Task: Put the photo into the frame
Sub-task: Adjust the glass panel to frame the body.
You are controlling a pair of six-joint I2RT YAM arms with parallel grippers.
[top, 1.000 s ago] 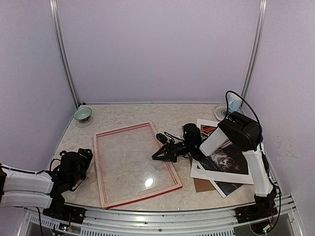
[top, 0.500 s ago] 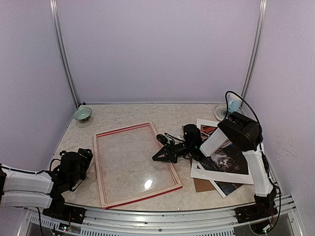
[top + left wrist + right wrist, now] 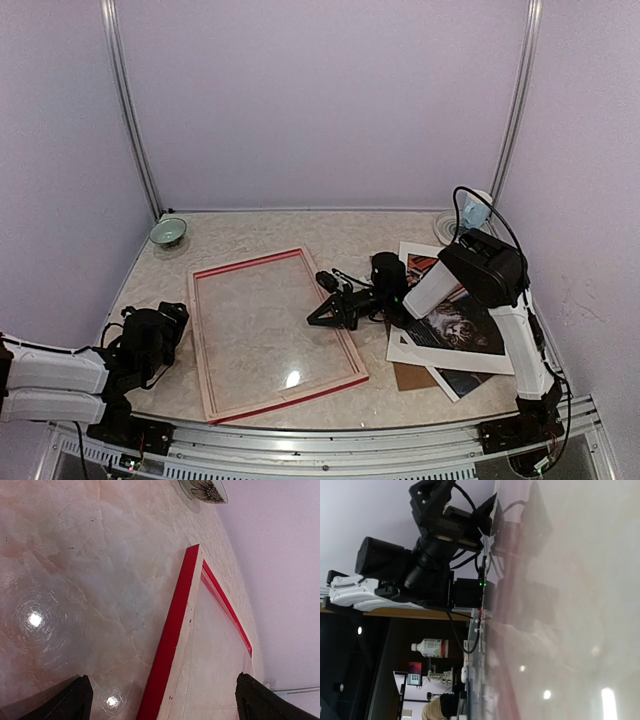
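Observation:
The frame (image 3: 275, 333) lies back up on the table, with red edges, a pale wood rim and glass in the middle. My right gripper (image 3: 322, 303) is shut, its fingers at the frame's right edge. The photo (image 3: 462, 325), a grey cat print, lies at the right under a white mat (image 3: 420, 352), with its corners sticking out. My left gripper (image 3: 160, 335) rests left of the frame. In the left wrist view it is open (image 3: 162, 700) and empty, over the frame's red left edge (image 3: 172, 630). The right wrist view shows none of its own fingers.
A brown backing board (image 3: 408, 376) pokes out under the mat. A small green bowl (image 3: 168, 232) stands at the back left and also shows in the left wrist view (image 3: 202, 490). A white dish (image 3: 447, 226) with a blue item stands at the back right. Walls enclose the table.
The frame has barely moved, and my right gripper at its right edge has barely moved either. The left arm has not moved.

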